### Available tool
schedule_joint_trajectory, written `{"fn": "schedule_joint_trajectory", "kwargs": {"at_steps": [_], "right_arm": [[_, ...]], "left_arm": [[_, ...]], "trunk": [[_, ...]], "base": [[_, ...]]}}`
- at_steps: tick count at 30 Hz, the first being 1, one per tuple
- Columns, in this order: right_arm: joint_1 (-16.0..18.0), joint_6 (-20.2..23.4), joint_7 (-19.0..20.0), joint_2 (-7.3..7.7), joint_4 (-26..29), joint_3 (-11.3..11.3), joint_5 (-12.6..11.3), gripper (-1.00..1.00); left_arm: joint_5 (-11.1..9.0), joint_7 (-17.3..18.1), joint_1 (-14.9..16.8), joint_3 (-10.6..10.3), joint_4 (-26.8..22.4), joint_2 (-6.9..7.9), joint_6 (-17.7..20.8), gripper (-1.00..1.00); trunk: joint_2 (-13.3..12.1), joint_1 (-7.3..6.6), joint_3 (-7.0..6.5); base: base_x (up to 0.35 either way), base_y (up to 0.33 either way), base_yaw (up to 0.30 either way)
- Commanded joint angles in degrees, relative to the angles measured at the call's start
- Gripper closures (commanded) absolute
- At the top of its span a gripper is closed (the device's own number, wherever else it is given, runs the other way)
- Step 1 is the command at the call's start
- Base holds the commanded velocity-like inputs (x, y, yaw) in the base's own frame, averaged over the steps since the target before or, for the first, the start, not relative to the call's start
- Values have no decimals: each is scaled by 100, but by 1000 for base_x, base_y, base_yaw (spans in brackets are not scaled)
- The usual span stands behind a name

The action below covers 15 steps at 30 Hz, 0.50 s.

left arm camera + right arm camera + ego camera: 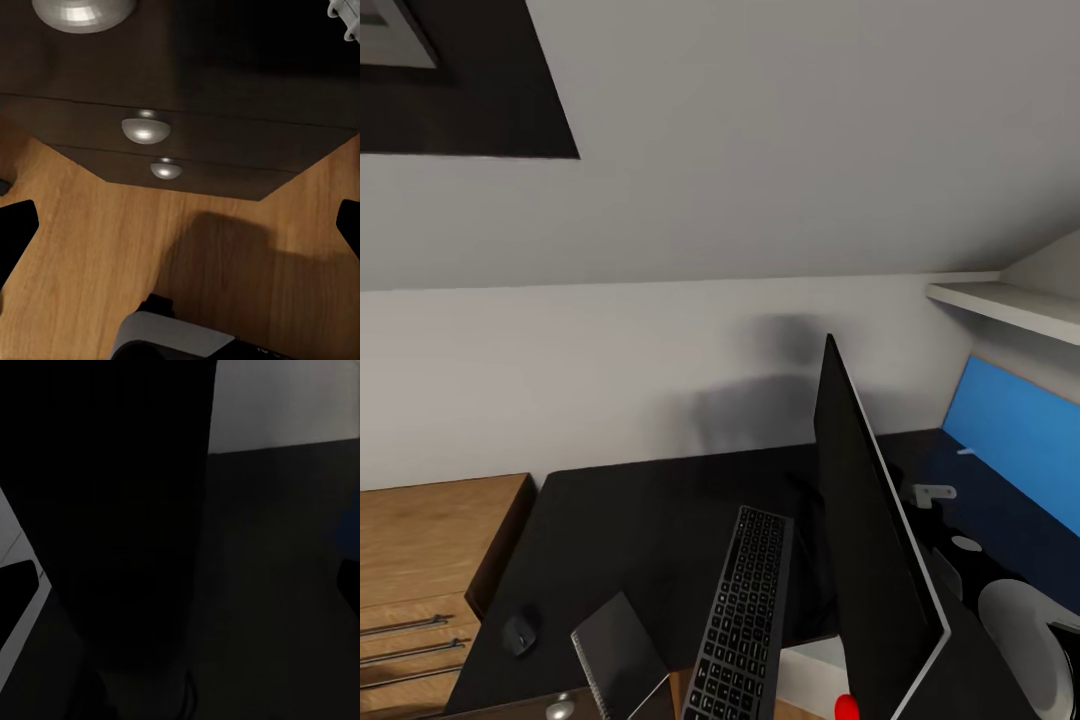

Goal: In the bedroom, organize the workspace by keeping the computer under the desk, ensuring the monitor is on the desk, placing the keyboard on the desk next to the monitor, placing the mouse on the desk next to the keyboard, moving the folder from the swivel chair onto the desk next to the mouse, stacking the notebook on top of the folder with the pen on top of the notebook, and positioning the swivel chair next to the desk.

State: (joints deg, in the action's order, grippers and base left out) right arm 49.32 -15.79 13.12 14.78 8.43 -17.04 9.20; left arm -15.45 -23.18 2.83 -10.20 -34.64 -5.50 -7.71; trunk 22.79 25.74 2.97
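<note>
1. The monitor (870,540) stood tilted on the black worktop (630,520), the keyboard (743,620) just beside it.
2. The mouse (520,634) lay near the worktop's left edge; the notebook (622,655) leaned between.
3. Left fingers (16,229) were spread open over the drawer knobs (145,129); the right fingers' state could not be told.

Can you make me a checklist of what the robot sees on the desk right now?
Surface: black desk, mostly bare at its back.
Job's things: monitor seen edge-on, leaning; keyboard beside it; mouse near the desk's left edge; grey notebook tilted at the front.
Clutter: small white bits by the blue back panel.
Grippers: left gripper open over the wood floor facing the drawer knobs; right cannot tell.
Cables: nothing seen.
Surroundings: wood dresser, white shelf.
</note>
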Motion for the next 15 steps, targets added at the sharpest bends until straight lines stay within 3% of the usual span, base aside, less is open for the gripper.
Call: {"fn": "schedule_joint_trajectory", "kwargs": {"at_steps": [1,15], "right_arm": [[7,-21,24,0,-5,-51,55,-100],[7,-21,24,-2,-7,-46,55,-100]], "left_arm": [[-61,-39,6,-38,1,5,-31,-100],[-63,-38,6,-38,3,5,-29,-100]], "trunk": [[13,4,13],[13,4,13]], "base": [[55,0,0],[14,0,0]]}}
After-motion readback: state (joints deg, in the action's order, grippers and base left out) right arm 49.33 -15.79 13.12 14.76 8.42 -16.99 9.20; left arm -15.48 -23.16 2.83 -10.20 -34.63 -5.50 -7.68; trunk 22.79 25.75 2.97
